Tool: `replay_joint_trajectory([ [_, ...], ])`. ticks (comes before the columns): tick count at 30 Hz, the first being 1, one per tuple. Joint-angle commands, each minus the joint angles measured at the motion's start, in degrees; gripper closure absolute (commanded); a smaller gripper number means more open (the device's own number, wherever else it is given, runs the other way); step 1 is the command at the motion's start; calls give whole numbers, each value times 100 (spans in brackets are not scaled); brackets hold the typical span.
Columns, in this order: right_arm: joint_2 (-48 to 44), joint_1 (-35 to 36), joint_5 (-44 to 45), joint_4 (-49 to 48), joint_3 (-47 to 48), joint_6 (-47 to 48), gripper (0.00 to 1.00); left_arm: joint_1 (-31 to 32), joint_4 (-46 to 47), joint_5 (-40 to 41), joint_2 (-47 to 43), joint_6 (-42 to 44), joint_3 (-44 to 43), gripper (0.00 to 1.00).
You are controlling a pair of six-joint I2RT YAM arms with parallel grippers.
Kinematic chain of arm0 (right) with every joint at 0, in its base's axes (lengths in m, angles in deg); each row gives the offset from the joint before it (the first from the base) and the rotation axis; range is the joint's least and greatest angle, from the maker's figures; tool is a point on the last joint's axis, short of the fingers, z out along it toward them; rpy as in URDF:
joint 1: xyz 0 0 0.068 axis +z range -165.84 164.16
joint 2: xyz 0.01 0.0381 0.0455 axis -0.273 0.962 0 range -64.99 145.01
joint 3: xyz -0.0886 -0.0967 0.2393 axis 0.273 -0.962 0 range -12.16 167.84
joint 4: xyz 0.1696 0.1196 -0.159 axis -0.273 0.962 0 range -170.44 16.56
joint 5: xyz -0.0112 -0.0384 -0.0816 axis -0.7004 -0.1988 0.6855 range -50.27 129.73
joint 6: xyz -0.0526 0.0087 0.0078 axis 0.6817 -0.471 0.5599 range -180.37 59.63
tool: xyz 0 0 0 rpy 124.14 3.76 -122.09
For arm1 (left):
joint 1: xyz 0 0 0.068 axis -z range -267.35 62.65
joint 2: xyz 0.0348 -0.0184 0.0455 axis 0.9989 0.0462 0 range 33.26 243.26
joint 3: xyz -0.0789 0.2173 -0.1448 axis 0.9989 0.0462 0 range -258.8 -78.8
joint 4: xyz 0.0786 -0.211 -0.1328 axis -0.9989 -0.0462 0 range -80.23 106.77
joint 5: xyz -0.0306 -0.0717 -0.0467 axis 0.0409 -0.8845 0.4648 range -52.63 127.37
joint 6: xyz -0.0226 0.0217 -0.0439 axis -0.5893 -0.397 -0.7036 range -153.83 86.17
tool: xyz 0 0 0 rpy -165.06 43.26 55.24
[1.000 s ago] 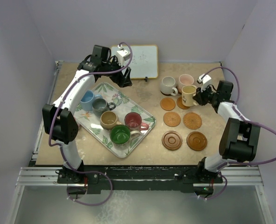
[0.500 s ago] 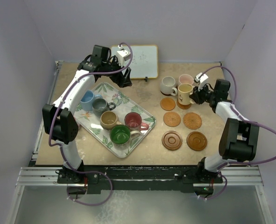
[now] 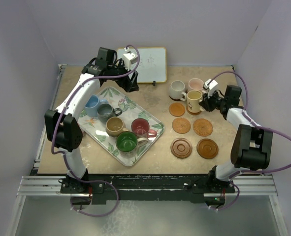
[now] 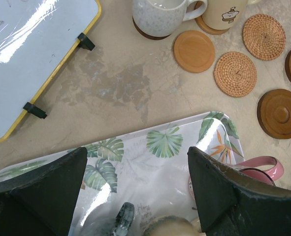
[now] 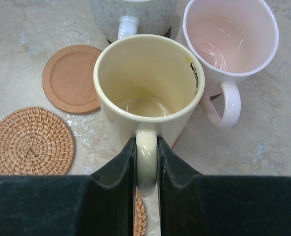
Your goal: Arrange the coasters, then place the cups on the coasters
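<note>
Coasters (image 3: 180, 147) lie out — five cups (image 3: 114, 126) wait on the tray (image 3: 130, 105). Right gripper (image 5: 146, 147) pinches the yellow cup (image 5: 150, 83); left gripper (image 4: 138, 167) hangs open.

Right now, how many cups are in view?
8. Five on the tray: blue, grey, tan, red, green. Three to its right: white, pink, and yellow, its handle pinched by the right fingers. None seem hidden.
</note>
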Motion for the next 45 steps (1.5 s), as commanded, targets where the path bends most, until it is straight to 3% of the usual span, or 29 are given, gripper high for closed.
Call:
replay_joint_trajectory([
  [1, -74, 15, -345, 82, 194, 456, 100, -36, 82, -180, 31, 105, -99, 20],
  [6, 125, 15, -374, 1033, 637, 823, 100, -32, 74, -176, 15, 131, -83, 20],
  [17, 208, 15, -219, 1689, 830, 1206, 87, -37, 39, -150, -36, 183, -61, 20],
  [45, 675, 6, 505, 2272, 1206, 1293, 72, -32, 8, -123, -116, 220, -14, 20],
])
